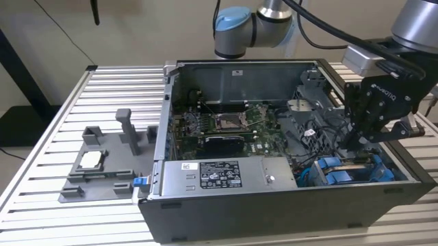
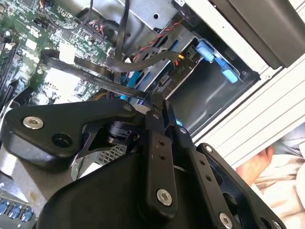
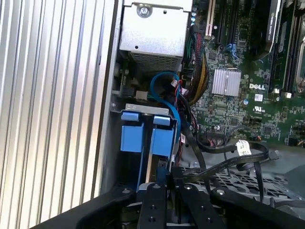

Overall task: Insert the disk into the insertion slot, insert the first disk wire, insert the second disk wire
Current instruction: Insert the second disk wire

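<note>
The disk's blue carrier (image 3: 162, 140) sits down in the insertion slot (image 3: 143, 110) of the grey drive cage. Its blue end tabs (image 1: 340, 177) show at the case's front corner, on the exterior view's right. The drive body is mostly hidden between the blue parts. My gripper (image 3: 164, 175) hangs just above the carrier with its fingers (image 2: 153, 119) pressed together. A flat black disk wire (image 2: 95, 78) runs from the motherboard side to the fingertips and ends there. In the exterior view my gripper (image 1: 354, 144) reaches down inside the case over the cage.
The open dark computer case (image 1: 274, 215) lies on a slatted metal table (image 1: 116, 92). A grey power supply box (image 1: 226, 177) and the motherboard (image 1: 233, 125) fill its middle. A blue cable loop (image 3: 164, 86) and loose black wires crowd the cage. A grey fixture (image 1: 102, 169) stands outside.
</note>
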Robot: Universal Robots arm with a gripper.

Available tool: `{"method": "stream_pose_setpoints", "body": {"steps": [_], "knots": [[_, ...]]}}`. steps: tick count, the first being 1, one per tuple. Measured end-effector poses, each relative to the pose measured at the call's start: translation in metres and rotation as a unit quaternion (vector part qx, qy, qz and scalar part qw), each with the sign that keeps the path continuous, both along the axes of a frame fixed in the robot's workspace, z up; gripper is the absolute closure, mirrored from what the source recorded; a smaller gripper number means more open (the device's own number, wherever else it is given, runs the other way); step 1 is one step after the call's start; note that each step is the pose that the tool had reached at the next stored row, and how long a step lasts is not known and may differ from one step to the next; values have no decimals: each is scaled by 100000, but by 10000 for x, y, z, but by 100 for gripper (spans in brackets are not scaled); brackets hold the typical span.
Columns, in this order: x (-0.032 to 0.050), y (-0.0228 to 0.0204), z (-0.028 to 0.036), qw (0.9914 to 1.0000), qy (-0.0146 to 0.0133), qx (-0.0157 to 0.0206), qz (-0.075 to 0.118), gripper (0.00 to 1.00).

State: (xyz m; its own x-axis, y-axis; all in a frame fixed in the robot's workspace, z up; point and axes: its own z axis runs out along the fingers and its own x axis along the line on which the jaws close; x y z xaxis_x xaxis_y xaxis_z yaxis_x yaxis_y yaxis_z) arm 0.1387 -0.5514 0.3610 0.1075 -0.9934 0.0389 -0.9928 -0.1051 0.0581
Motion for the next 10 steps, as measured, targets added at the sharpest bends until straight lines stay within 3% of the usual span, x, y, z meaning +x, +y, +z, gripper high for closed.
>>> {"method": "stream_pose_setpoints", "body": {"steps": [6, 10], "knots": [[9, -1, -22, 99970, 14, 2, -2470, 84], [88, -11, -38, 99968, 513, 46, -2490, 84]]}}
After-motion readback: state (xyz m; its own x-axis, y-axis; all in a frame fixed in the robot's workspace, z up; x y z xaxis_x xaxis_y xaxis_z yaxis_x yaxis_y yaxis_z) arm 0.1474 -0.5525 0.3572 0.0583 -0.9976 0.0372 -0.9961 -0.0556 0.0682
